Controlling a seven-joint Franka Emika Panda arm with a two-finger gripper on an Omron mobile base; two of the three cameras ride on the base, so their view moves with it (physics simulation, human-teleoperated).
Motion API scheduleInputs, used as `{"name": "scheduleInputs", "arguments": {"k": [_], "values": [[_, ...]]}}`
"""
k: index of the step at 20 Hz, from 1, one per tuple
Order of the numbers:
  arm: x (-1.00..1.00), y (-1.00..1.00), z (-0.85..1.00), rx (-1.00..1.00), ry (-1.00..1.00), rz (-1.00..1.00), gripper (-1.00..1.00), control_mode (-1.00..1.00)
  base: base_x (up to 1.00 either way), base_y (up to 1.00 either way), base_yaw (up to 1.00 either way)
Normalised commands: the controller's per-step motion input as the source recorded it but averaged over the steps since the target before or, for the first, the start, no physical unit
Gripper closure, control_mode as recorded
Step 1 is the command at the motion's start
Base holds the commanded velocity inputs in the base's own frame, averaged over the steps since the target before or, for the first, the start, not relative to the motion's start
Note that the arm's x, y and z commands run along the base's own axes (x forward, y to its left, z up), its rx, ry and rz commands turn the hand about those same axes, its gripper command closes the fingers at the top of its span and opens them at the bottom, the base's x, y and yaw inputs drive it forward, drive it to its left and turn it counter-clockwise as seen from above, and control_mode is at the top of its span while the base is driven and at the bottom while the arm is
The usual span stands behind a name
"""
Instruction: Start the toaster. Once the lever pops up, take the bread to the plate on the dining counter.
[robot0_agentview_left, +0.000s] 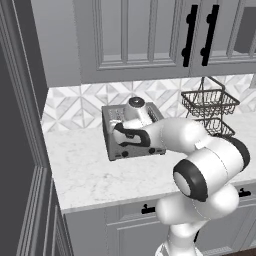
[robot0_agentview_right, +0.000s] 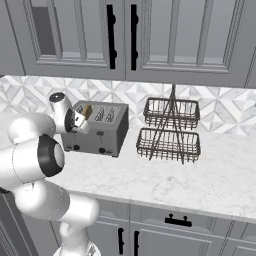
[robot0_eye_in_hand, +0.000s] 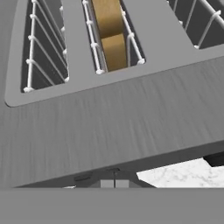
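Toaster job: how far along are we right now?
Done: nothing clearly. The bread sits in a slot of the toaster on the worktop. In hand: the shut gripper is at the toaster's front edge, holding nothing; lever position is unclear. Left: toasting, then carrying the bread to the plate.

We see toaster (robot0_agentview_right: 97, 131) grey brushed metal, black knobs and lever; slot guards white wire. Bread (robot0_eye_in_hand: 111, 35) tan-brown, golden on face. Worktop (robot0_agentview_right: 200, 175) white marble, faint grey veining. Backsplash (robot0_agentview_left: 75, 102) white-grey geometric diamond tile. Cabinets (robot0_agentview_right: 165, 35) grey, black handles. Two-tier wire basket (robot0_agentview_right: 170, 130) dark metal. Arm (robot0_agentview_left: 205, 165) white, dark joints
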Motion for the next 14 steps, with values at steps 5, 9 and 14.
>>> {"name": "scheduleInputs", "arguments": {"k": [5, 9, 14], "values": [[0.00, 0.35, -0.86, 0.01, 0.05, 0.01, 1.00, -1.00, 0.00, 0.00, 0.00], [-0.04, 0.39, -0.99, 0.00, 0.00, 0.02, 1.00, -1.00, 0.00, 0.00, 0.00], [-0.13, 0.47, -1.00, 0.00, 0.01, 0.01, 1.00, -1.00, 0.00, 0.00, 0.00]]}}
